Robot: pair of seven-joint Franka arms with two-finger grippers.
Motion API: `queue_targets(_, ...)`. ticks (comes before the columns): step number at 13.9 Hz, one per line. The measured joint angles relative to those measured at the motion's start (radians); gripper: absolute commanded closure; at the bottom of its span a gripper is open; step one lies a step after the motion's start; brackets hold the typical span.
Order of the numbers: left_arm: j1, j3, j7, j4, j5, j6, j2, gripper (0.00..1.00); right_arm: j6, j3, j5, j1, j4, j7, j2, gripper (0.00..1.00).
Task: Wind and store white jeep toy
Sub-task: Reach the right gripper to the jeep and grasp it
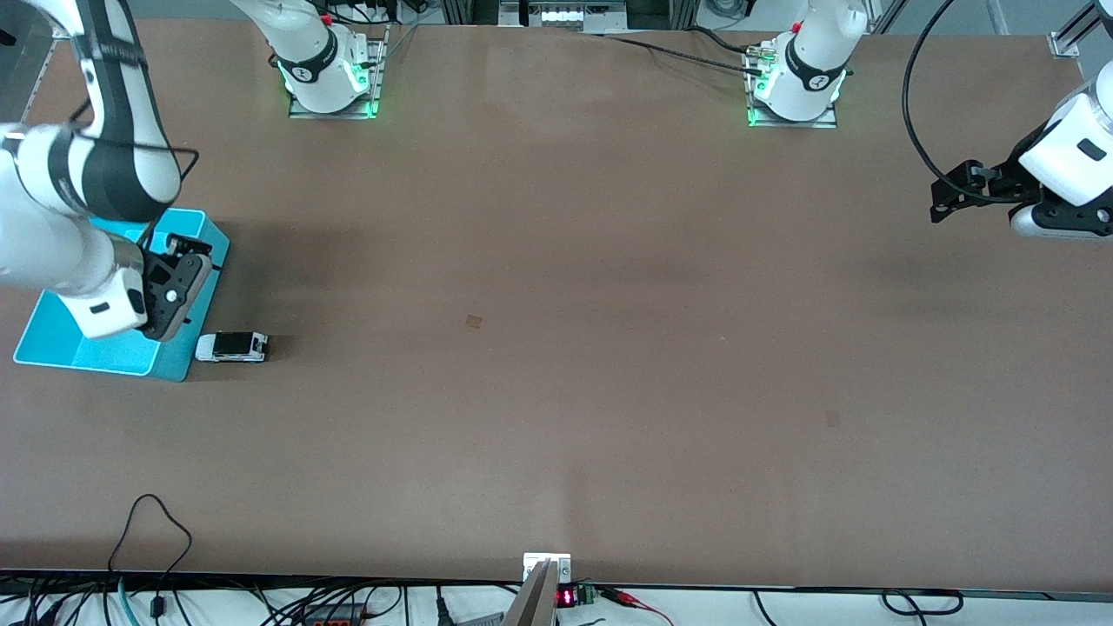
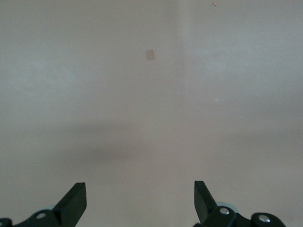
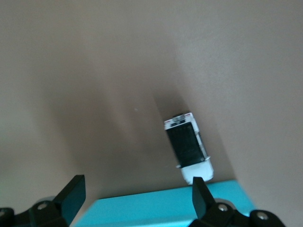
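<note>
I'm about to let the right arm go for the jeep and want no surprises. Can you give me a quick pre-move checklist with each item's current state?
1. White jeep toy free on the table, not in the bin: ok.
2. Jeep on its wheels, black roof up: ok.
3. Right pincer open and empty: ok.
4. Right pincer lined up over the jeep: not ok; it hangs over the turquoise bin, with the jeep beside the bin's wall.
5. Left pincer open, empty, waiting over bare table at the left arm's end: ok.
6. Room in the bin for the jeep: cannot tell; the right arm covers much of it.
</note>
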Motion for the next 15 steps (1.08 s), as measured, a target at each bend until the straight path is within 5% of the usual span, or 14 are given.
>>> queue_targets(8,0.003,0.009,-0.006,0.014,0.002,-0.088,-0.010,0.00,0.259,-0.002,0.005,-0.075,-0.006,-0.214,0.201,0.00)
queue_targets(15,0.003,0.009,-0.006,-0.002,0.002,-0.087,-0.010,0.00,0.385,0.002,0.065,-0.079,-0.060,-0.302,0.241,0.00)
